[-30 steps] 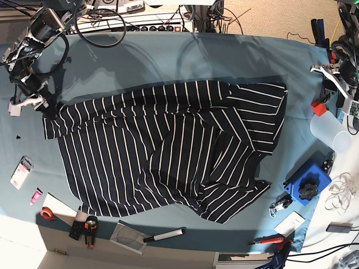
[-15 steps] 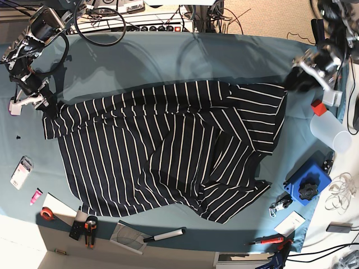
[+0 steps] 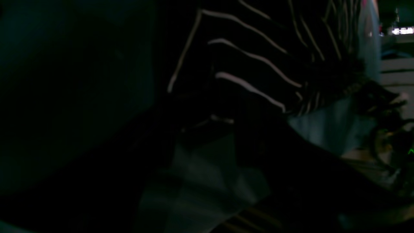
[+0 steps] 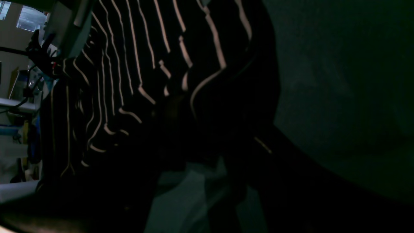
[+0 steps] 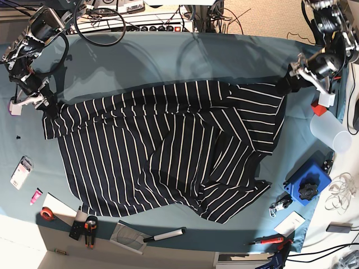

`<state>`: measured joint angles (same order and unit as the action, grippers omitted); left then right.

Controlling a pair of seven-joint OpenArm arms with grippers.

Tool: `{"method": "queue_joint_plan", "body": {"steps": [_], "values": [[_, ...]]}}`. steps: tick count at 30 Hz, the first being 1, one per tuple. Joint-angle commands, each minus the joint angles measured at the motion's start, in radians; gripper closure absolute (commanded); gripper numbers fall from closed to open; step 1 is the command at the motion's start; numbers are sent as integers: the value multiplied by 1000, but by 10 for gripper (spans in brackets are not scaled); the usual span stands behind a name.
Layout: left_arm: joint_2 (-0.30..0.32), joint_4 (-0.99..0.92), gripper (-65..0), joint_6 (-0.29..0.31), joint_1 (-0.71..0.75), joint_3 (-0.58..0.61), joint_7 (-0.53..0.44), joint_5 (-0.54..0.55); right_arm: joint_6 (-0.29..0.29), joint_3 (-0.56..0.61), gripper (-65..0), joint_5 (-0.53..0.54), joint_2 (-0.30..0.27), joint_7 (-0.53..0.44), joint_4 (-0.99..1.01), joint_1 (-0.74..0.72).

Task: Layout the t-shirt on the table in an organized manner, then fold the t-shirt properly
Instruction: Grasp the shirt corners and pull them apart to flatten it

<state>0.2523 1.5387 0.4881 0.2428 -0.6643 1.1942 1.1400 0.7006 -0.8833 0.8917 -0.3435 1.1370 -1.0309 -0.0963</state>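
One t-shirt lies on one table, two hands at its corners

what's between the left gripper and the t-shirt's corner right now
Nothing visible. The left gripper is already at the t-shirt's far corner, with a clear bottle nearby.

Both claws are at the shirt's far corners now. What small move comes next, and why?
Probably close the left claw on the t-shirt corner it has reached, then pull outward against the right claw. The shirt lies bunched and creased near its middle and lower right on the table.
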Motion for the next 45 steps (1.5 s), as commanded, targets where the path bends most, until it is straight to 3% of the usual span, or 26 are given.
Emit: {"method": "queue_joint_plan", "body": {"steps": [1,3,9,11,13,16,17,22,27,29,35,39,45], "values": [[13,-5,-283,9,-11,-5,6,52,-2,1,-220,-17,-16,26,-8,-6],[13,-41,-283,35,-26,-5,22,96,-2,1,-220,-17,-16,26,-8,-6],[7,-116,-283,33,-71,-5,55,140,-2,1,-219,-15,-16,21,-8,-6],[-6,-117,-275,33,-79,-5,56,138,-2,1,-183,-10,-16,14,-8,-6],[-23,-117,-208,34,-82,-5,56,135,-2,1,-105,-5,-16,0,-8,-6],[-45,-117,-18,34,-82,-5,63,134,-2,1,0,-6,-17,-25,-8,-8],[-45,-117,0,34,-82,-5,74,134,-2,1,0,-10,-17,-25,-8,-10],[-20,-115,0,33,-77,-6,82,87,-2,1,0,-23,-32,17,-15,-32],[58,-114,0,34,-54,-6,101,97,-2,1,0,91,-71,225,-93,3],[89,-114,0,34,-39,-6,116,128,-2,1,0,136,-77,241,-154,53],[161,-113,0,64,35,-6,172,234,-2,0,0,140,-72,256,-362,262],[169,-113,0,64,74,-8,176,247,-2,0,0,151,-64,256,-456,410],[169,-111,0,79,119,-16,202,253,-2,0,0,250,-63,254,-520,595]]}}
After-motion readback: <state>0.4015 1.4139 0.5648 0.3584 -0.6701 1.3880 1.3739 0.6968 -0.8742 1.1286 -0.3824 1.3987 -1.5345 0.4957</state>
